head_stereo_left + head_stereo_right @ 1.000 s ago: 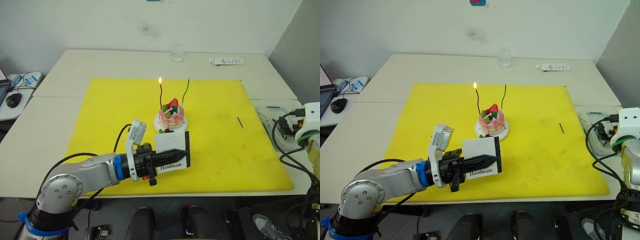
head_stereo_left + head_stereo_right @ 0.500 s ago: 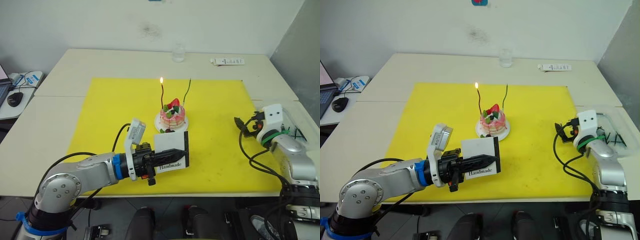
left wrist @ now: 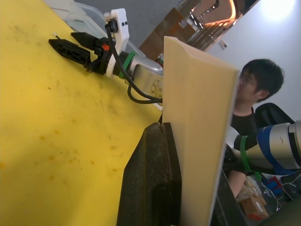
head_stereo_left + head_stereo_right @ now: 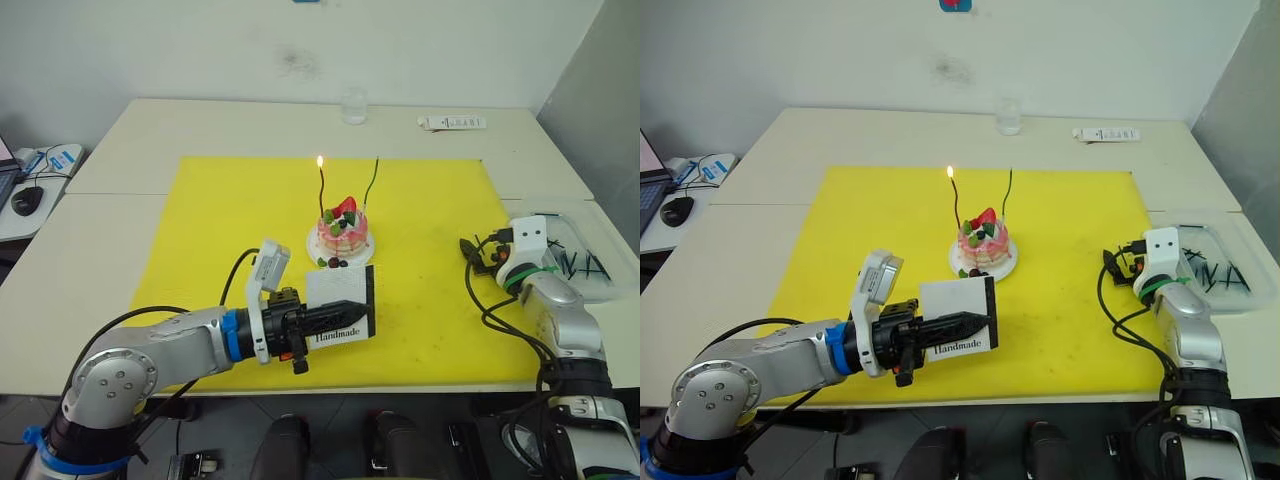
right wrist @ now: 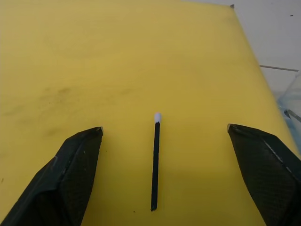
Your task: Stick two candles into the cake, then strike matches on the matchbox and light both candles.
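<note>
Key relation: a match [image 5: 155, 161] lay flat on the yellow mat [image 4: 230, 215], straight ahead of the right tool [image 5: 164, 174] and between its two spread fingers [image 5: 75, 165], touching neither.
Match axis: long axis ran along the tool's reach, pale head at the far end, dark tail nearest the wrist; judged that a straight descent would bracket the stick across its width.
Nearer arm: the right one; in the left eye view its tool [image 4: 470, 250] hovered at centre right of the frame, over the mat's right part.
Right tool state: open wide, holding nothing.
Left tool state: left tool [image 4: 335, 317] was clamped on the matchbox [image 4: 340, 305], holding it upright on edge, lower centre of the frame, just in front of the cake [image 4: 340, 233].
Cake and candles: the cake sat on its white plate at mid-mat; the red candle [image 4: 322, 190] stood in it with a flame at its tip, the green candle [image 4: 371, 182] stood beside it unlit.
Step judged: picking up a second match for the green candle.
Surface: mat soft-looking, faintly stained, spread over a pale tabletop [image 4: 110, 170]; a thin stick lying flat may be awkward to pinch.
Room: a clear tray [image 4: 585, 262] with more dark sticks at right edge of the frame; a glass [image 4: 353, 104] and a white tube [image 4: 452, 122] at the top; a person [image 3: 254, 89] showed in the left wrist view.
</note>
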